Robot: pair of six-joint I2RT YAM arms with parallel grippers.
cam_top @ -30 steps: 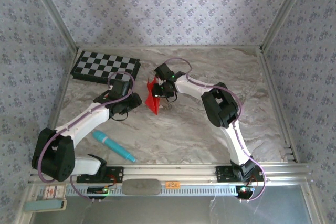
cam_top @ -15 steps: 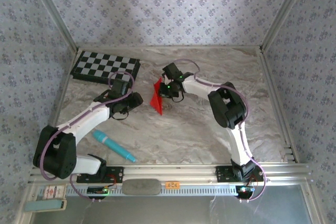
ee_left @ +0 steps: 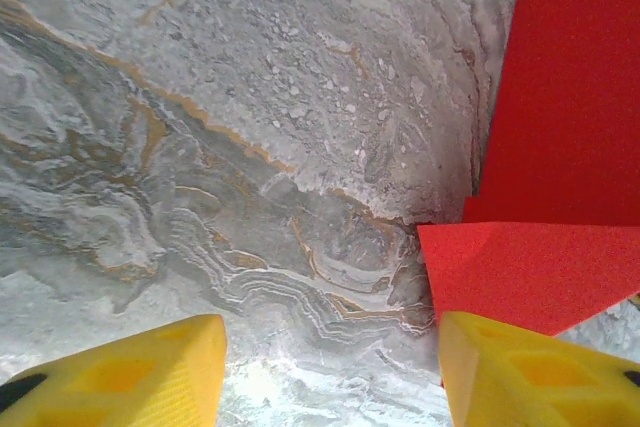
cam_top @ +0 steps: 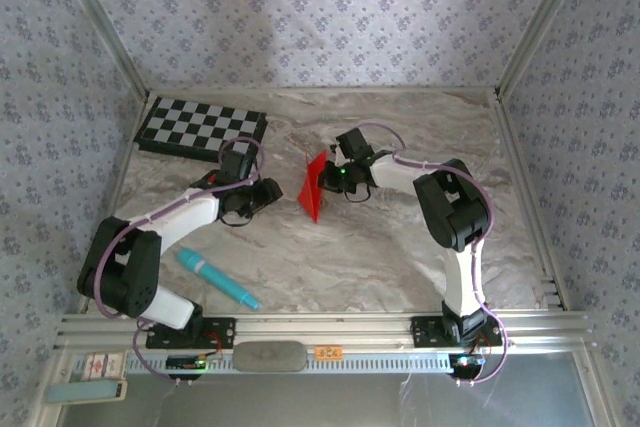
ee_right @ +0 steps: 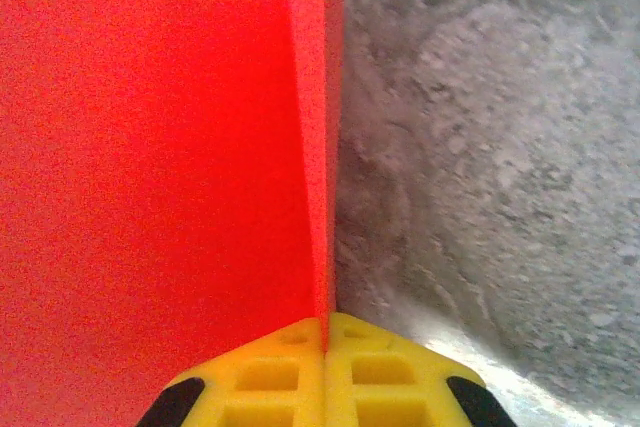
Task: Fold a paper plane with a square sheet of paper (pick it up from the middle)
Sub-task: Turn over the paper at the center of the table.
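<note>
Red paper [cam_top: 314,187] — folded edge pinched in right jaws; left jaws open just beside.

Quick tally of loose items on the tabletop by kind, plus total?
red folded paper: 1
chequered board: 1
teal pen: 1
Total: 3

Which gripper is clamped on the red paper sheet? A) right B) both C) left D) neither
A: the right gripper is pinched shut on a creased edge of the red paper sheet, while the left gripper stands open beside it, jaws wide apart.
</note>
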